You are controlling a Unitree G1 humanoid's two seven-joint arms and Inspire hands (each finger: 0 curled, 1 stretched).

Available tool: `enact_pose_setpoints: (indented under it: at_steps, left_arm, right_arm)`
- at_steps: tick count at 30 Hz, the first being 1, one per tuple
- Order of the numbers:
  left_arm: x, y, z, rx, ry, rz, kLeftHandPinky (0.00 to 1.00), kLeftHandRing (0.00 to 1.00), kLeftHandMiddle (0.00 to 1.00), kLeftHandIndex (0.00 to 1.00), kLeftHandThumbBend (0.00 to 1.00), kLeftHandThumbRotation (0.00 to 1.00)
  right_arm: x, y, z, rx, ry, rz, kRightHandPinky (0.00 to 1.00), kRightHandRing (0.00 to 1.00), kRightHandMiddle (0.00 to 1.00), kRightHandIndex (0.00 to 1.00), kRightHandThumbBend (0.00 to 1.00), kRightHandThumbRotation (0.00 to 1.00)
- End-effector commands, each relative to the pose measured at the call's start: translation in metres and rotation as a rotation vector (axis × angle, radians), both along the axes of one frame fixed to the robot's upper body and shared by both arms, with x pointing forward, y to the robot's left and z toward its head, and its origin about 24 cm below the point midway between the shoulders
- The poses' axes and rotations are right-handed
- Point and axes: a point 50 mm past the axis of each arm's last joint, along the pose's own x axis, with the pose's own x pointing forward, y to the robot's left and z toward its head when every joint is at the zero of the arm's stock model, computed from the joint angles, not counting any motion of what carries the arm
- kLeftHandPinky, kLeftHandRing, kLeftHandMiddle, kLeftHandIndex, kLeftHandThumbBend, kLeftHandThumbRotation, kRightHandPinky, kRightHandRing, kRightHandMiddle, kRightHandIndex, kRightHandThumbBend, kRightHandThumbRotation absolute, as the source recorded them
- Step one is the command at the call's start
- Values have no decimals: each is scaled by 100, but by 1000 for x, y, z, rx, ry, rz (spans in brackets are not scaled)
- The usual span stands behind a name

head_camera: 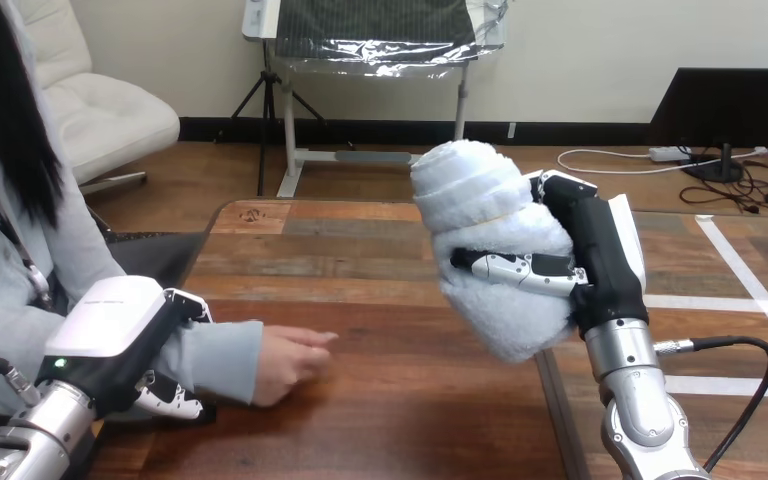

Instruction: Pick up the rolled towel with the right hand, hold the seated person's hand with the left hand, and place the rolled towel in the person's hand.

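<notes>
My right hand (pixel 600 262) holds the rolled white towel (pixel 485 250) up above the table's middle. Its thumb (pixel 515 268) lies across the towel's front and its fingers wrap round behind. The towel stands nearly upright, leaning a little to the left. At the lower left, the person's hand (pixel 288 362) rests on the wooden table (pixel 400 420), fingers loosely bent and pointing right. My left hand (pixel 125 345) sits on the person's grey-sleeved forearm (pixel 215 355) just behind the wrist. Its fingers go over the top of the sleeve and its thumb (pixel 175 403) curls underneath.
A seam (pixel 552 420) runs down the table below the towel, with a second board to its right. The table's far edge (pixel 360 203) lies beyond the towel. The person sits at the left side.
</notes>
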Motion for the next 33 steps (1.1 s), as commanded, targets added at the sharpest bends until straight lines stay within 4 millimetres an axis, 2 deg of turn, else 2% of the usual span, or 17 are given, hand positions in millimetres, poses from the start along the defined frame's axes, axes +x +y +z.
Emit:
enact_pose_setpoints:
  at_steps: [1, 14, 33]
  left_arm:
    - [8, -10, 17, -59, -106, -60, 28, 33, 38, 40, 100, 0]
    - [8, -14, 22, -69, -158, -83, 26, 30, 36, 38, 100, 1]
    - [9, -24, 37, -104, -210, -129, 28, 32, 37, 39, 100, 1]
  right_arm:
    - [14, 1, 25, -8, -99, -2, 29, 33, 43, 46, 75, 0]
    - [14, 2, 23, -48, -82, -7, 28, 33, 43, 46, 76, 0]
    - [15, 7, 16, -94, -38, -16, 28, 33, 44, 46, 77, 0]
